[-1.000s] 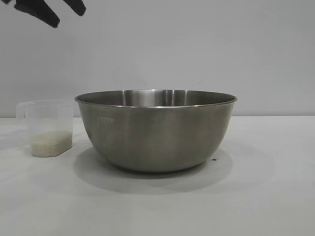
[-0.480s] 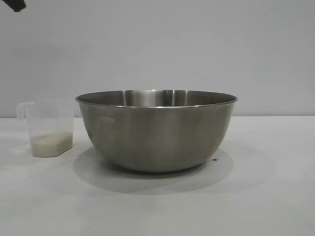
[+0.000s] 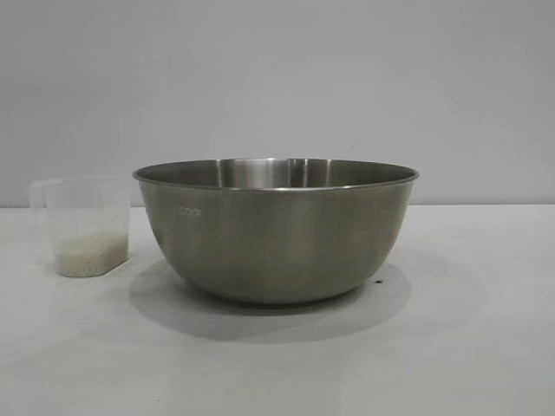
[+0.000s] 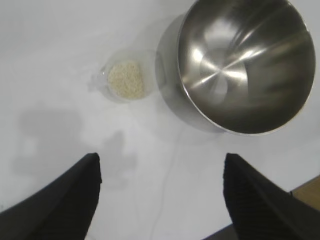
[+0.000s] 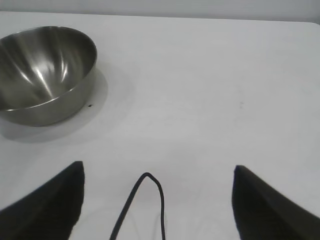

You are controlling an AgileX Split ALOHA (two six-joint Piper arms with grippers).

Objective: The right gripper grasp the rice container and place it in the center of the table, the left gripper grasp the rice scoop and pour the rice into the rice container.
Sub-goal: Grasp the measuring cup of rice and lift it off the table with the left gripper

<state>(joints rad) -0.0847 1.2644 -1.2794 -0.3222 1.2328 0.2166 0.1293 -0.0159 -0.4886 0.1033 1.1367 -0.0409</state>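
Observation:
The rice container [image 3: 276,230], a big steel bowl, stands in the middle of the white table [image 3: 468,347]; it looks empty in the left wrist view [image 4: 245,62] and shows in the right wrist view [image 5: 45,72] too. The rice scoop [image 3: 85,227] stands upright just left of it, with rice [image 3: 89,254] in its bottom, and is seen from above in the left wrist view [image 4: 126,77]. My left gripper [image 4: 161,165] is open and empty, high above the table. My right gripper [image 5: 157,172] is open and empty, well off to the bowl's side. Neither gripper shows in the exterior view.
A thin black cable [image 5: 145,200] loops between the right gripper's fingers. A table edge [image 4: 305,192] shows in a corner of the left wrist view. A plain grey wall [image 3: 277,78] stands behind the table.
The black left gripper tips at the upper left of the exterior view have risen out of the picture. The bowl and the scoop have not moved.

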